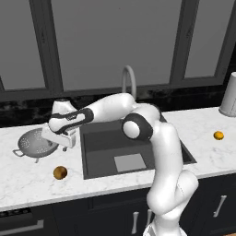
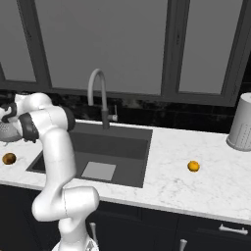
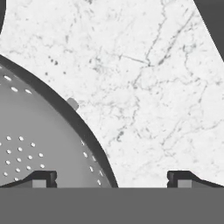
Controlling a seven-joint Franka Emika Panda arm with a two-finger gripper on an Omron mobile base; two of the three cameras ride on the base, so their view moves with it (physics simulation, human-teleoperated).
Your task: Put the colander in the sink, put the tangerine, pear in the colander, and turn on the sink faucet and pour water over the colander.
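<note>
The silver colander [image 1: 32,142] stands on the counter left of the sink [image 1: 99,152]. My gripper [image 1: 68,143] hangs open at the colander's right edge. In the hand view, the colander [image 3: 39,140] has its dark rim running between the tips of the gripper [image 3: 112,179]: one fingertip [image 3: 41,178] is over the bowl, the other over the marble. The brownish pear [image 1: 60,173] lies in front of the colander, near the sink's corner. The bright tangerine [image 1: 219,135] sits on the counter far right of the sink. The faucet [image 1: 129,80] arches behind the basin with no stream.
A pale perforated canister [image 1: 229,97] stands at the back right of the counter. The sink [image 2: 112,142] has a pale plate [image 2: 99,170] at its bottom. Dark windows and a black backsplash run behind the counter. My own arm hides most of the colander [image 2: 6,133] from the right.
</note>
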